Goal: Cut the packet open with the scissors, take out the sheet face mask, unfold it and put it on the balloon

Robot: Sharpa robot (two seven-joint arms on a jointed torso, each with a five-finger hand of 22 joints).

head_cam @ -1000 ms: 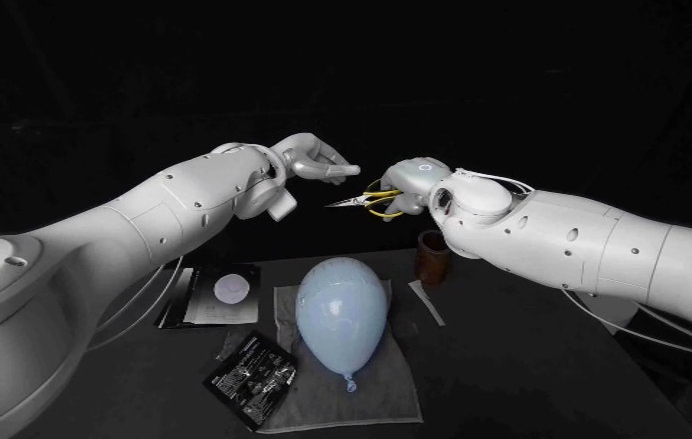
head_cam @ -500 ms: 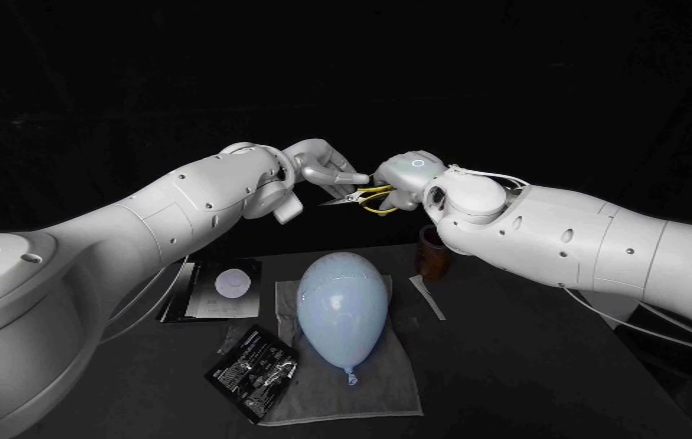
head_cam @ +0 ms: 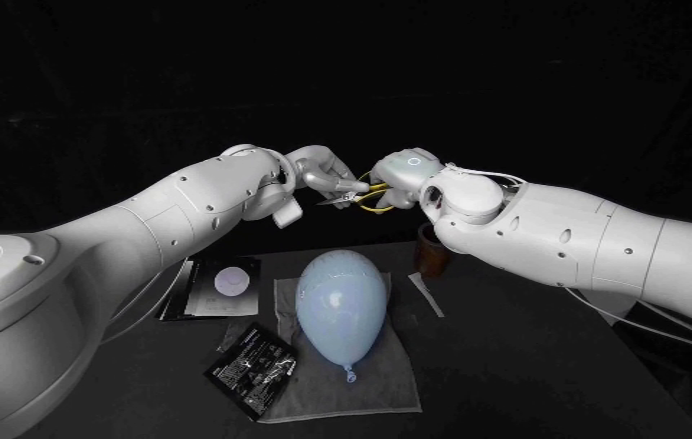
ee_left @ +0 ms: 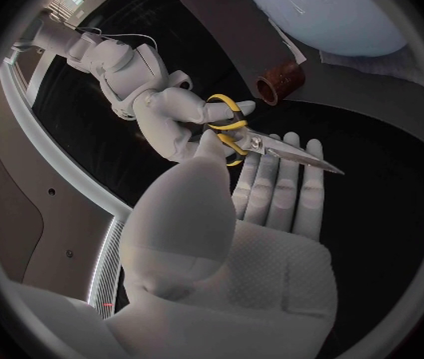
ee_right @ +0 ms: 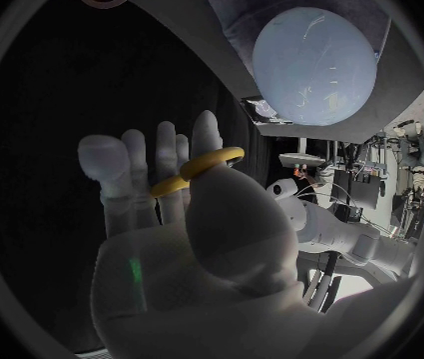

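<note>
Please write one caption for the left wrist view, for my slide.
Right robot hand holds yellow-handled scissors close to the outstretched left robot hand.

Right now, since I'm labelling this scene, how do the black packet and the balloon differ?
The black packet is dark and flat; the balloon is pale blue and rounded. The packet overlaps the edge of the grey cloth; the balloon lies along its middle. Both rest on the cloth, unheld.

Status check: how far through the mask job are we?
Done: right hand holds the scissors. In progress: left hand hovers by their blades, mid-air. Left: packet lies unheld on the table; cutting, pulling the mask, unfolding, placing on the balloon.
</note>
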